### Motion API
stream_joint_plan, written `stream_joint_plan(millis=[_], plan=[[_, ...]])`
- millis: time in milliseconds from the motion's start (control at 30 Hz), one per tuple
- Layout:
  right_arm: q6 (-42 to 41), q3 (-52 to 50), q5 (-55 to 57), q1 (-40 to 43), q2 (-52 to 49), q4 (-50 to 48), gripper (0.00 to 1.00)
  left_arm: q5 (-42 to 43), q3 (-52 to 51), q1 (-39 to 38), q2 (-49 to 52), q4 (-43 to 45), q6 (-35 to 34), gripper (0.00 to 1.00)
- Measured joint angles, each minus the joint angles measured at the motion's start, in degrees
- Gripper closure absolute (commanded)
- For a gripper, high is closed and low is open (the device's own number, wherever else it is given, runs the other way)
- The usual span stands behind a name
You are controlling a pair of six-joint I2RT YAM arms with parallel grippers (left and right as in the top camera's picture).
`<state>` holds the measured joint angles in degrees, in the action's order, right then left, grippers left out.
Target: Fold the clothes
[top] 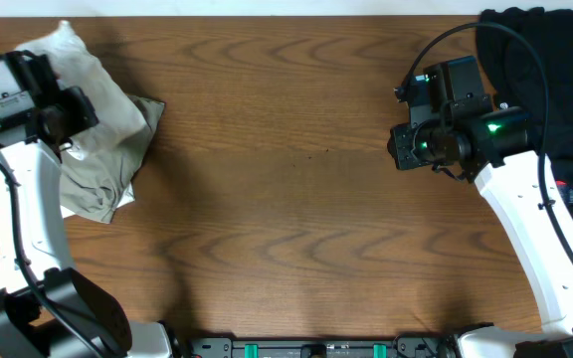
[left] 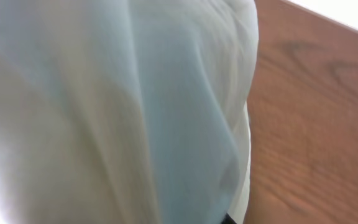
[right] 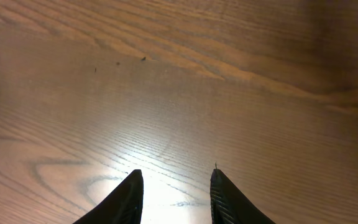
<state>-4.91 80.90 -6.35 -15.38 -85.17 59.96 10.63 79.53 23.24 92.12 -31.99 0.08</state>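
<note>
Clothes [top: 102,139] are lying heaped at the table's [top: 286,199] far-left corner. The left gripper [top: 73,111], pressed together, is sitting among them; its wrist view is showing mostly pale cloth. The right gripper [right: 174,193] is hovering spread over bare wood.

Bare brown table [top: 286,199] — wood-grained

Wooden table [top: 286,199], pale clothes [top: 107,149] heaped far left (crumpled), dark garments [top: 555,80] far right

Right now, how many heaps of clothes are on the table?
2: a pale heap at the far left edge, and a black heap in the far right corner. Single garments inside each heap may be hidden.
</note>
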Motion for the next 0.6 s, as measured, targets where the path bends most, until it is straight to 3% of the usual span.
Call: stream_joint_plan(millis=[400, 433, 500, 533, 600], plan=[[-0.02, 0.0, 0.0, 0.0, 0.0, 1.18, 0.67, 1.44, 0.02, 6.6, 10.27, 2.16, -3.76, 0.94], [-0.02, 0.0, 0.0, 0.0, 0.0, 1.22, 0.67, 1.46, 0.02, 7.32, 10.49, 1.92, -4.09, 0.77], [-0.02, 0.0, 0.0, 0.0, 0.0, 1.27, 0.67, 1.66, 0.02, 9.18, 10.56, 1.33, -4.35, 0.09], [-0.02, 0.0, 0.0, 0.0, 0.0, 1.29, 0.66, 1.68, 0.02, 10.19, 10.54, 1.03, -4.61, 0.02], [-0.02, 0.0, 0.0, 0.0, 0.0, 1.29, 0.66, 1.66, 0.02, 11.8, 10.54, 0.09, -4.7, 0.02]])
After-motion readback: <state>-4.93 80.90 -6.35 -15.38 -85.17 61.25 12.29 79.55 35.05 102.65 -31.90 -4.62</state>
